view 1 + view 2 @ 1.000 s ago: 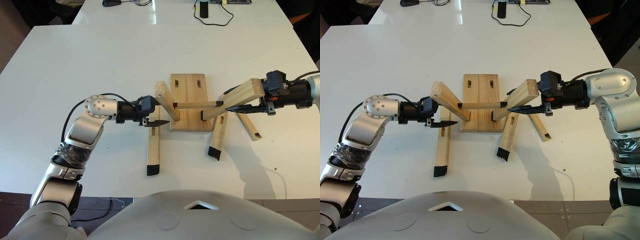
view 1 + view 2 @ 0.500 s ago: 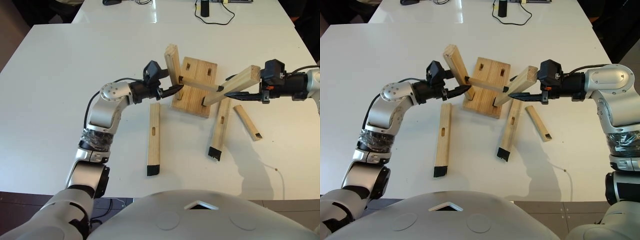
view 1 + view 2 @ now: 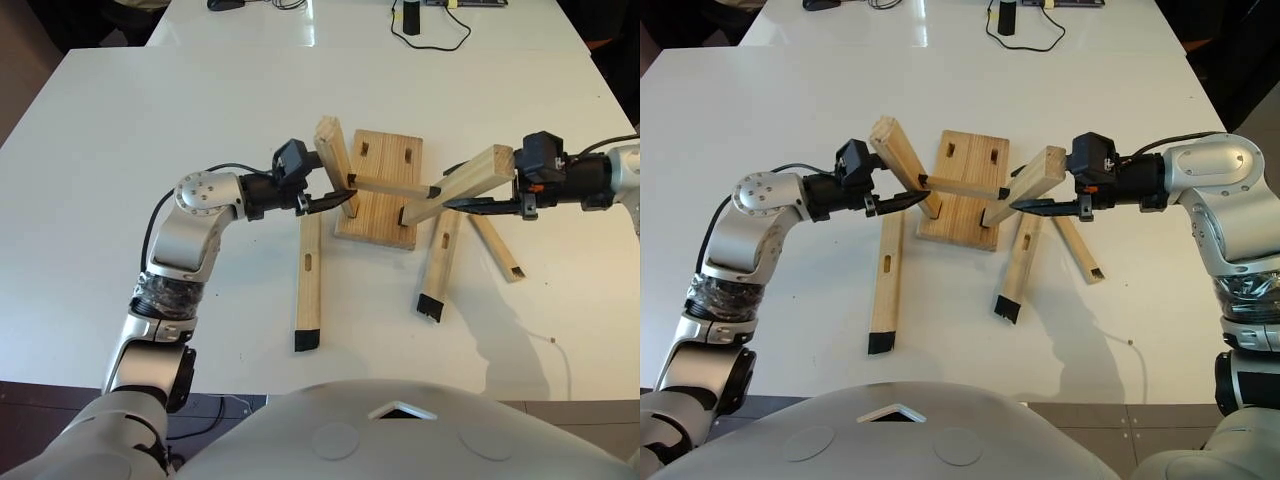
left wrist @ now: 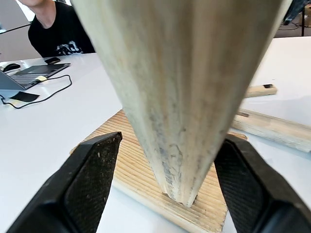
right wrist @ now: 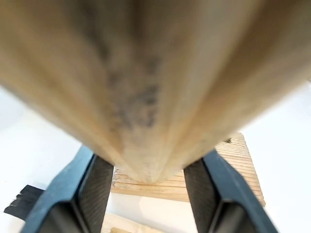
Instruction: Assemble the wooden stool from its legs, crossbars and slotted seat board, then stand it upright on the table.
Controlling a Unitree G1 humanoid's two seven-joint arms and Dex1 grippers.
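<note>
Nearest the robot, two long pale wooden legs with black tips lie flat on the white table [image 3: 150, 120]: a slotted one [image 3: 308, 285] just below the left gripper [image 3: 325, 200], another [image 3: 438, 262] under the right gripper [image 3: 475, 203]. A short loose wooden crossbar [image 3: 497, 245] lies just beside that second leg, beneath the right jaws. The left jaws clamp a tilted pale wooden leg [image 3: 335, 165], and the right jaws clamp a matching slanted leg [image 3: 465, 183]. Between the two grippers a thin wooden crossbar [image 3: 392, 187] joins the held legs. Under them the flat slotted seat board [image 3: 385, 150] lies on the table, both legs' lower ends at its near edge.
</note>
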